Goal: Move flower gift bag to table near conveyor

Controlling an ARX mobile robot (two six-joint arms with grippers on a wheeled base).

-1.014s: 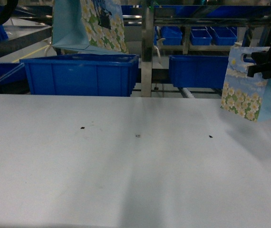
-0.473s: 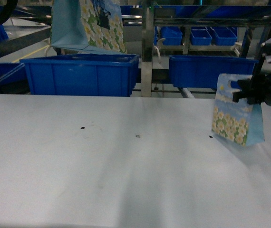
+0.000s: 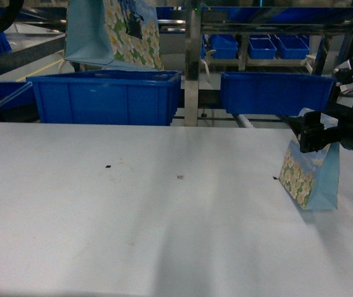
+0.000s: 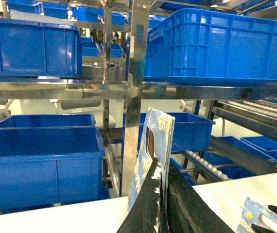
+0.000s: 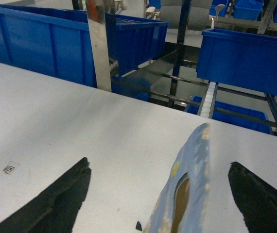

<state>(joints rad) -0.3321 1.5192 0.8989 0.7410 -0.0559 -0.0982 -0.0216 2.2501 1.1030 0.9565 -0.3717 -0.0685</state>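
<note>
One flower gift bag (image 3: 309, 176), pale blue with white and yellow flowers, stands on the white table (image 3: 133, 223) at the right. My right gripper (image 5: 159, 162) is open, and the bag's handle top (image 5: 189, 184) rises between the spread fingers without touching them. A second flower bag (image 3: 117, 31) hangs high at the upper left, over a blue bin. My left gripper (image 4: 161, 167) is shut on that bag's top edge (image 4: 153, 141). The conveyor's white rollers (image 3: 243, 119) run just beyond the table's far edge.
Two big blue bins (image 3: 105, 96) (image 3: 275, 91) sit behind the table's far edge, either side of a steel rack post (image 3: 192, 62). More blue bins (image 4: 216, 43) fill the upper shelves. Small dark specks (image 3: 107, 166) lie on the table.
My right gripper has come down and left with its bag, set it on the table and opened. The left bag stays high, hardly moved.
</note>
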